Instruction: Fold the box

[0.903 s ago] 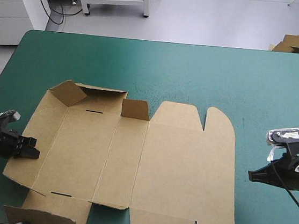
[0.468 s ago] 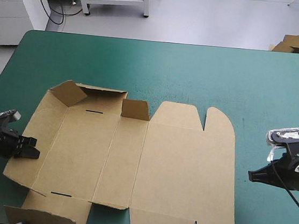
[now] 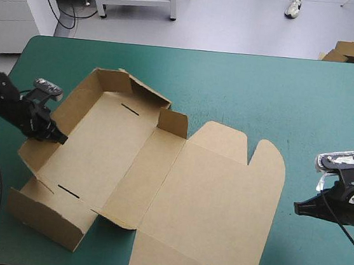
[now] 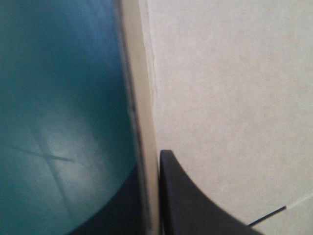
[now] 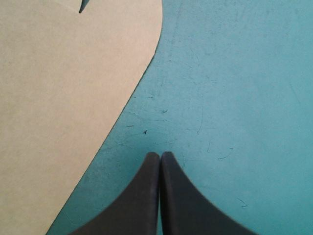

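The left wall is up on the left half of the box [image 3: 116, 157], so I'd call this the middle of the wall-raising step, nowhere near done. The box sits left of centre on the teal-green surface [image 3: 265, 85], turned at an angle, with the lid [image 3: 220, 201] lying flat out to the right. The left end effector [image 3: 54, 135] is pinching the top edge of the left wall [image 3: 78, 99]. The left wrist view shows it nicely, with the board edge sandwiched between the black fingers [image 4: 195, 205], one on each face. The far wall [image 3: 148, 96] stands up too, but the near wall still lies folded outward, nothing looks tucked or locked to me, and the slots [image 3: 128, 108] in the floor panel are open. The right end effector [image 3: 297, 207] is just parked, tips pressed together into one point and holding nothing. It's over bare cover just beside the lid's rounded edge, not touching it. My guess for the next move is to hold that left wall upright while the far and near walls get folded over toward the slots. The right one needs to come across and help, or the board will probably skate around.
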